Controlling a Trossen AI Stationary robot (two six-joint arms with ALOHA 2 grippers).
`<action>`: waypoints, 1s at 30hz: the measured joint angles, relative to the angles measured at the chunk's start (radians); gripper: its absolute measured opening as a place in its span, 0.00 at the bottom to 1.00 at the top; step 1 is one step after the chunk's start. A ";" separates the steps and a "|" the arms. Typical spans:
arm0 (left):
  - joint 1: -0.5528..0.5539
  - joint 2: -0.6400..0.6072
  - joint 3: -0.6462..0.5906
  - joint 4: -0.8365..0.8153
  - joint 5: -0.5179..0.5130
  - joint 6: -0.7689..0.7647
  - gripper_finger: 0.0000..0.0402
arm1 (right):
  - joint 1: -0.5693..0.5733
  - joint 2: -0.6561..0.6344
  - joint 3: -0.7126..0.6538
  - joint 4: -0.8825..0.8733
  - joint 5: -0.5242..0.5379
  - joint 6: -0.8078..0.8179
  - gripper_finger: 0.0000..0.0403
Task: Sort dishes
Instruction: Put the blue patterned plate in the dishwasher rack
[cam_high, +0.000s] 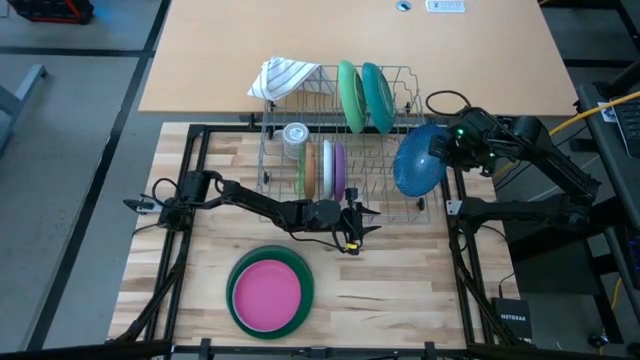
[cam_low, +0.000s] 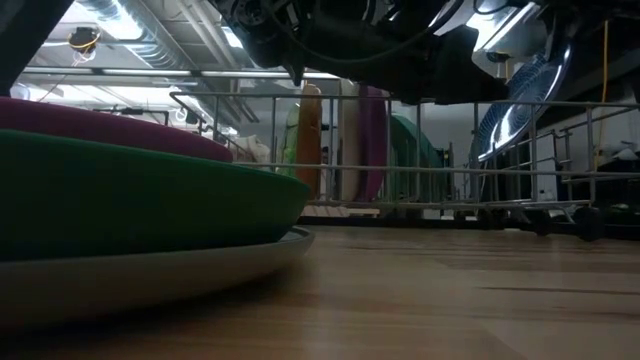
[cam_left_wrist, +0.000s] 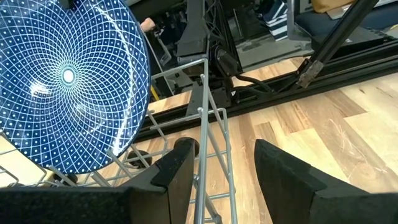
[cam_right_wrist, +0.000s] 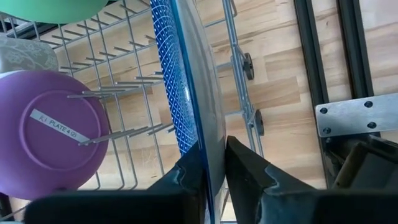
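Pale wooden boards are forming the table (cam_high: 400, 300), and a silver wire dish rack (cam_high: 400, 215) is standing at its far side, just in front of a tan desk (cam_high: 350, 50). Several dishes are already standing upright in the rack: two round green and teal plastic plates (cam_high: 362, 95) at the back, and a row of small tan, white and purple plates (cam_high: 325, 168) in the middle, next to a small clear glass (cam_high: 294, 137). A striped white cloth (cam_high: 282, 76) is lying over the far left corner of the rack. One large round blue plate with a fine white pattern (cam_high: 418, 162) is just arriving at the right end of the rack; the right gripper (cam_right_wrist: 214, 163) is pinching its rim between both fingers and holding it on edge over the wires. A stack with a pink plate on a dark green plate (cam_high: 268, 292) is waiting on the table in front, so I judge the sorting is more than half done, with this stack left. The left gripper (cam_high: 350, 222) is hanging with its fingers apart and empty at the front wall of the rack, between the stack and the blue plate and touching neither.
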 joint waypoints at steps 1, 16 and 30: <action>0.000 0.000 0.000 0.000 0.000 0.000 0.39 | 0.000 0.000 0.000 0.002 -0.001 0.002 0.13; 0.000 0.000 0.000 0.000 0.001 0.000 0.39 | 0.000 0.001 0.000 0.008 -0.054 -0.002 0.15; 0.000 0.000 0.000 0.000 0.001 0.000 0.39 | 0.000 0.023 -0.001 0.045 -0.067 -0.006 0.15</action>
